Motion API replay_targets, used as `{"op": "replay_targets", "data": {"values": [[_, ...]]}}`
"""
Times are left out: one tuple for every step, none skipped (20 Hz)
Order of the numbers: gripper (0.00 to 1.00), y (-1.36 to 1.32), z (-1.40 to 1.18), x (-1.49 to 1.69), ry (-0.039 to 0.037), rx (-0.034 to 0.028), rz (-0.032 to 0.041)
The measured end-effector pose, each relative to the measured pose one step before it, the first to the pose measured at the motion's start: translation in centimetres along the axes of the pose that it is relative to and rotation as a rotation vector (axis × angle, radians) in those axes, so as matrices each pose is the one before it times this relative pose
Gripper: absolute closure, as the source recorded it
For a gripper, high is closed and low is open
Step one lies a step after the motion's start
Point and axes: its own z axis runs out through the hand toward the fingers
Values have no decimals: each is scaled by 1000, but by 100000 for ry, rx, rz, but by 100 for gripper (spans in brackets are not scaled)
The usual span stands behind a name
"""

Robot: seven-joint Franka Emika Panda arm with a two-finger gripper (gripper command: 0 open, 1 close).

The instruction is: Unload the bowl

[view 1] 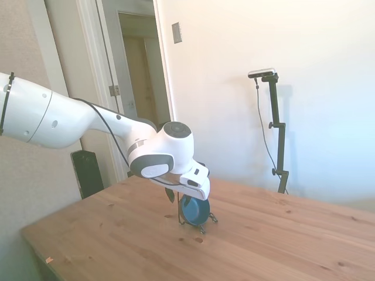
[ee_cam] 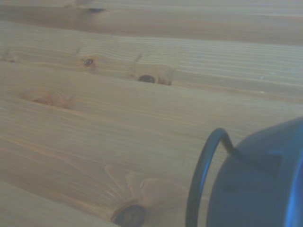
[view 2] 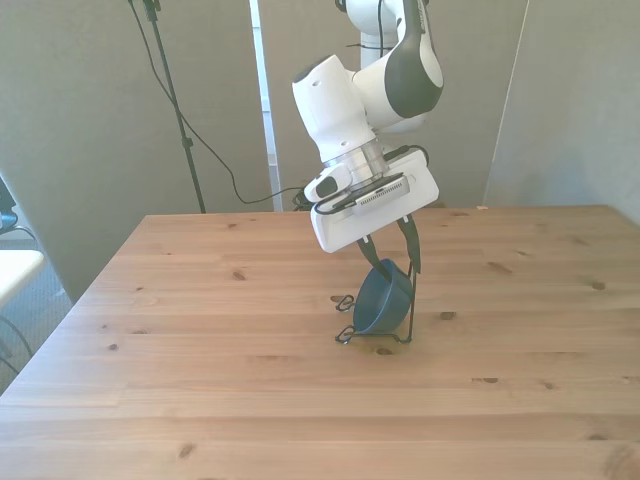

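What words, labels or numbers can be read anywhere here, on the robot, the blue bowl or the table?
None can be read.
The robot's hand shows only a dark ribbed strip, no lettering.
The bowl is plain blue.
The wire stand and the table carry no markings.
The wall plate is blank.

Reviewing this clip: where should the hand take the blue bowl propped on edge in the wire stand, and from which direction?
Likely the upper rim of the bowl, from above. It stands tilted in the wire stand, leaving only that top edge free. The hand already straddles it there.
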Motion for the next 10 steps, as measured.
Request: {"op": "replay_targets", "data": {"values": [[100,66,-16,9,-79,639,-251],[100,117,-34,19,-110,749,-195],[100,224,-64,25,-409,1020,-303],[100,364,-134,63,-451,912,-49],[100,459,-199,102,-340,690,-113],[100,555,-240,104,-475,1059,143],[100,543,-257,77,-615,1192,-112],[100,405,-196,3,-922,1325,-406],[100,295,-222,12,-605,1286,-541],[100,258,-240,35,-291,1167,-714]]}}
